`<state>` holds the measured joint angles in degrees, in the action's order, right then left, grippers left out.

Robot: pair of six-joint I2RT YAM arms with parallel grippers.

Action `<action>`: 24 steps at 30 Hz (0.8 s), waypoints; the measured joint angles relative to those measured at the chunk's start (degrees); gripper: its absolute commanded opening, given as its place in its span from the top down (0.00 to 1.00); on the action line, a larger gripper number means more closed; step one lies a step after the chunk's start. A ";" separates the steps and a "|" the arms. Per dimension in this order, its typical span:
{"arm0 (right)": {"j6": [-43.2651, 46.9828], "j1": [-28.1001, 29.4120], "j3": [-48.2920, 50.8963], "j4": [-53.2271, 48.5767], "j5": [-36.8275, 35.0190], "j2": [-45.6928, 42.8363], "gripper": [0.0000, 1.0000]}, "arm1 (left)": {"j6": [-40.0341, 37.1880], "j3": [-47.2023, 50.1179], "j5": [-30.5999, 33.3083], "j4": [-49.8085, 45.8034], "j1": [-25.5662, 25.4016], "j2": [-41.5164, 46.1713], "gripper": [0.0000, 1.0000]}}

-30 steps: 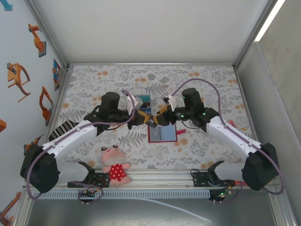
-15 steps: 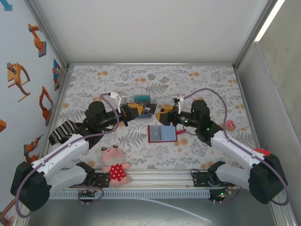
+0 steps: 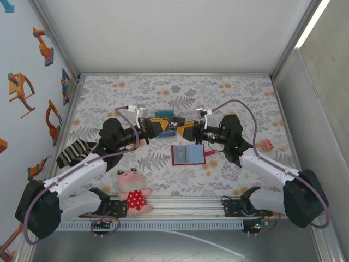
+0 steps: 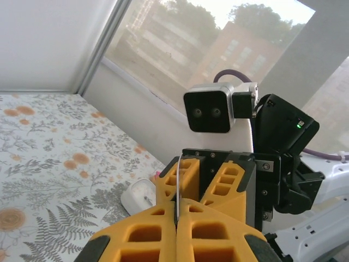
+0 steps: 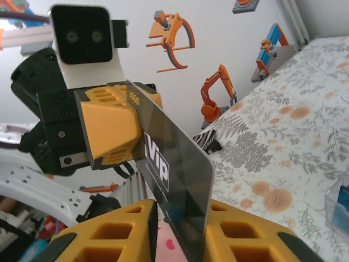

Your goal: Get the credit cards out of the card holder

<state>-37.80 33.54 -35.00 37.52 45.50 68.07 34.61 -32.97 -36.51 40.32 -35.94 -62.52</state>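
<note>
Credit cards are thin, stiff, light and slick, so each is best pinched flat across one short end, with firm pressure to stop it sliding. Left jaws are clenched on one end of a dark Vip card (image 3: 173, 125), held in the air over the middle of the tabletop (image 3: 234, 93). What looks like a teal card (image 3: 163, 114) lies just behind, toward the far edge. Right jaws flank the dark card's other end; whether they pinch it yet I cannot tell. Below them, nearer the near edge, the card holder (image 3: 188, 154) lies open.
</note>
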 measured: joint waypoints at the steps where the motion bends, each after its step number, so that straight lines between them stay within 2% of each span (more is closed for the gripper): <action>1: -0.20 0.04 0.00 0.50 0.24 0.00 0.90 | 0.22 0.00 -0.22 0.35 0.00 -0.13 0.96; 4: -0.48 0.07 0.00 1.70 1.29 -0.24 0.98 | 0.59 0.00 -0.59 0.63 0.22 -0.13 0.90; 7: -0.46 0.11 0.00 1.84 1.90 -0.72 0.99 | 0.09 -0.07 -0.63 0.04 0.28 0.09 0.74; 10: 0.33 0.26 0.00 1.44 2.03 -1.73 0.99 | -2.69 -1.33 -0.63 -5.51 0.35 1.01 0.55; 13: 2.62 0.31 -0.50 -2.80 2.03 -2.91 0.99 | -7.13 -5.46 -0.35 -15.54 0.35 2.67 0.44; 20: 9.88 1.27 -3.65 -16.98 1.81 -4.35 0.99 | -22.14 -23.78 0.72 -42.69 0.35 2.75 0.41; 24: 12.44 2.23 -5.22 -22.05 1.84 -4.63 0.99 | -28.89 -29.92 0.66 -53.51 0.28 0.04 0.42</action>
<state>-25.36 35.77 -40.23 15.46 47.33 63.44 5.72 -62.89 -35.86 -13.19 -35.66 -62.48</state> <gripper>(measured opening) 0.047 0.588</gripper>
